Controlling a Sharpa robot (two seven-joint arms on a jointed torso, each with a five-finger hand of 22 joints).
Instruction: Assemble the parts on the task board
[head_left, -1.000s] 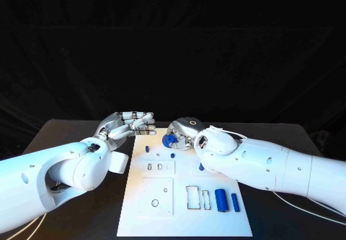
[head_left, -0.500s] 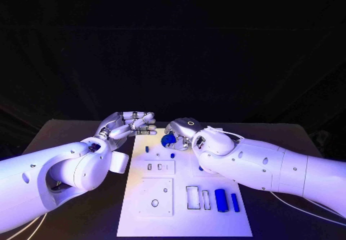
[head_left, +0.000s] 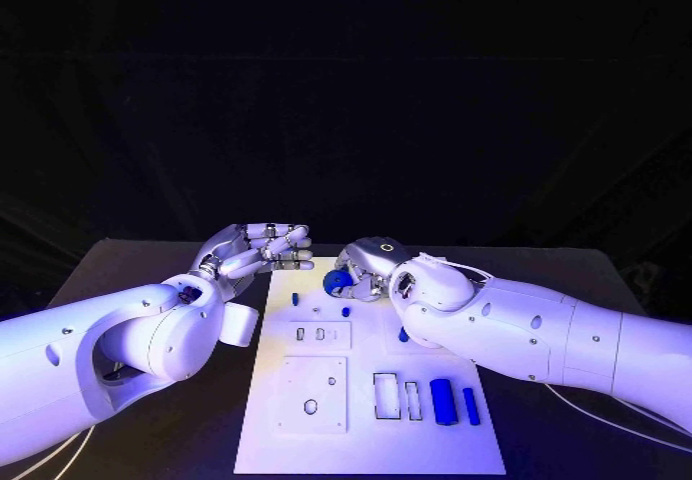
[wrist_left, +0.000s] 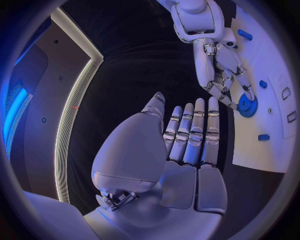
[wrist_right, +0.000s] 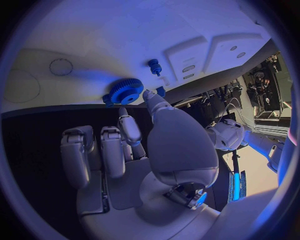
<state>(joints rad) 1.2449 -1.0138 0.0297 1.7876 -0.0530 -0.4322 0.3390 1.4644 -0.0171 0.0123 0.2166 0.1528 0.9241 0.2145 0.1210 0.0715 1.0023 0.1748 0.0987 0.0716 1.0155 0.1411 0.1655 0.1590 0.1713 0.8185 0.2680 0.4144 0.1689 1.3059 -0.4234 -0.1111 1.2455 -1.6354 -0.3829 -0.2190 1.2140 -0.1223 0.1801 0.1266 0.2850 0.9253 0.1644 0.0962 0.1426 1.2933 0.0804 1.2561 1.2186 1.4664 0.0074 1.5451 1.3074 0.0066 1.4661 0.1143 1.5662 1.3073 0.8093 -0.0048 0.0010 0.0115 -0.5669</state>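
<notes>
While the right hand (head_left: 369, 268) pinches a small blue toothed plastic gear (head_left: 338, 283) at the white task board's (head_left: 368, 440) twelve o'clock end, it should lower it level; the left hand (head_left: 260, 250) hovers spread, holding nothing, at ten o'clock.

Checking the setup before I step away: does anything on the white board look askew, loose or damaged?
Nothing stands out. The white task board lies flat and square, two blue cylinders rest side by side near its right edge, and the right hand holds the blue toothed gear at the far end.
</notes>
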